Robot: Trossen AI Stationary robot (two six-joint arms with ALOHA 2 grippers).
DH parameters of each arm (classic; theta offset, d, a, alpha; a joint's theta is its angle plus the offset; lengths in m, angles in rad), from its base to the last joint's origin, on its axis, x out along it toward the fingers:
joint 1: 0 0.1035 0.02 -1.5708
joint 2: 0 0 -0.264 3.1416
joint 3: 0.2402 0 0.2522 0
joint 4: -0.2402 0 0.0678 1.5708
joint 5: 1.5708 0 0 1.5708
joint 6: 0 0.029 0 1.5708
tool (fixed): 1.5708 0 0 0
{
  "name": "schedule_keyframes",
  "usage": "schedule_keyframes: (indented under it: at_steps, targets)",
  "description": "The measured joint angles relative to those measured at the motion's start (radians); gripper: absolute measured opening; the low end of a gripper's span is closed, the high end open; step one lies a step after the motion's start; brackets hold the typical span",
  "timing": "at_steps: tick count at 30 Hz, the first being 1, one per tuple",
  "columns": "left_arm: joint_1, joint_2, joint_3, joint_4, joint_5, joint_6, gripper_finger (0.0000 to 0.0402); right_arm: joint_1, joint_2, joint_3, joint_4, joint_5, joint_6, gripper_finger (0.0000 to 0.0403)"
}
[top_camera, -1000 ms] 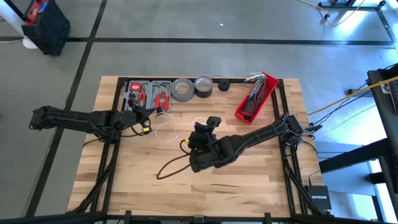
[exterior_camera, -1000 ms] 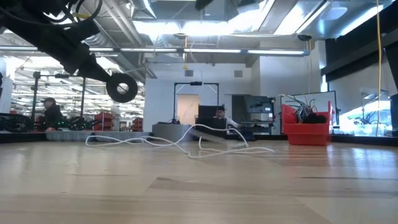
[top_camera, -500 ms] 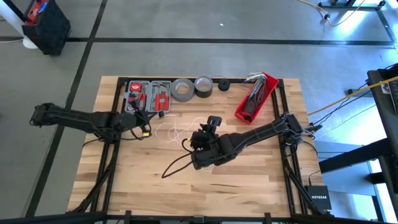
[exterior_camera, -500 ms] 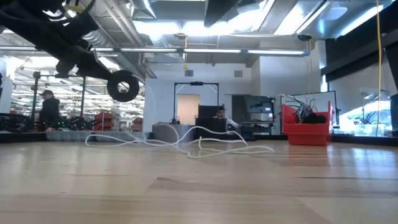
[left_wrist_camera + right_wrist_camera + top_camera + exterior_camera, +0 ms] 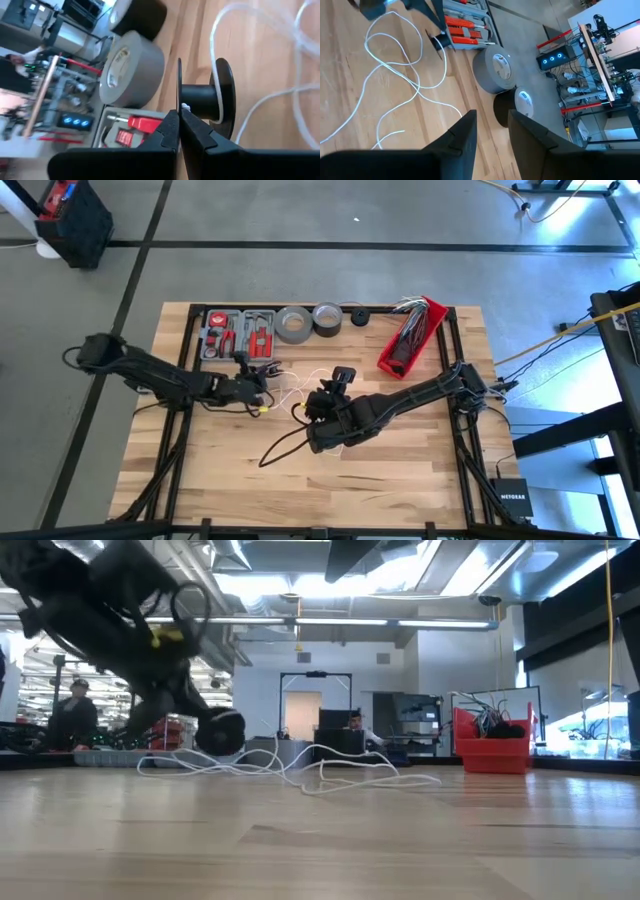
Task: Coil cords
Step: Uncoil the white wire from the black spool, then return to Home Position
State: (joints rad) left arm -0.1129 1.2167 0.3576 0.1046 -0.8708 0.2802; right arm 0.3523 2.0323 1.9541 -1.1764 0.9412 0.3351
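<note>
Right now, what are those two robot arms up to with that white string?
The left gripper is shut on a small black spool and has swung in over the loose white cord sprawled mid-table. The right gripper hovers open beside the cord, holding nothing. Most of the cord lies uncoiled on the table.

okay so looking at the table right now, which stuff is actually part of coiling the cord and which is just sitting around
Part of the job:
- white cord, lying in loose loops on the table
- black spool, pinched in the shut left gripper
- right gripper, open, holding nothing

Just lying about:
- one grey and one black tape roll
- tool tray
- red bin of wires
</note>
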Motion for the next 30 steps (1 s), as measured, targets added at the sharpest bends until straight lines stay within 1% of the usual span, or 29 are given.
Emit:
schedule_keyframes:
  at_steps: [3, 6, 9, 12, 15, 21, 24, 26, 28, 30]
  targets:
    - [0.006, 0.079, 0.0, 0.04, -0.009, 0.016, 0.0, 0.0, 0.0, 0.0, 0.001, -0.004, 0.0, 0.0115]
    - [0.005, 0.129, 0.0, 0.079, 0.004, 0.028, 0.0, 0.0, 0.0, 0.0, 0.008, -0.01, -0.001, 0.0115]
    - [0.005, 0.152, 0.002, 0.079, 0.002, 0.033, 0.0, 0.0, 0.0, 0.0, 0.008, -0.01, -0.002, 0.0115]
    - [0.005, 0.153, 0.002, 0.084, 0.003, 0.003, 0.0006, 0.0, 0.0, 0.0, 0.009, -0.01, -0.002, 0.0115]
    - [0.004, 0.146, 0.002, 0.084, 0.017, -0.016, 0.0029, 0.0, 0.0, 0.0, 0.025, -0.01, -0.002, 0.0115]
    - [-0.017, 0.144, 0.002, 0.08, 0.018, -0.011, 0.0093, -0.001, 0.0, 0.0, 0.031, -0.01, -0.002, 0.0115]
    - [-0.041, 0.127, 0.037, 0.025, 0.027, -0.011, 0.0115, -0.002, 0.0, 0.0, 0.031, -0.01, -0.014, 0.0115]
    - [-0.06, 0.109, 0.071, -0.057, 0.049, -0.048, 0.0125, -0.002, 0.0, 0.0, 0.031, -0.01, -0.023, 0.0115]
    - [-0.074, 0.09, 0.118, -0.185, 0.107, -0.107, 0.0131, -0.002, 0.0, 0.0, 0.029, -0.01, -0.025, 0.0115]
    - [-0.083, 0.065, 0.167, -0.326, 0.209, -0.181, 0.0133, -0.001, 0.0, 0.0, 0.027, -0.009, -0.025, 0.0115]
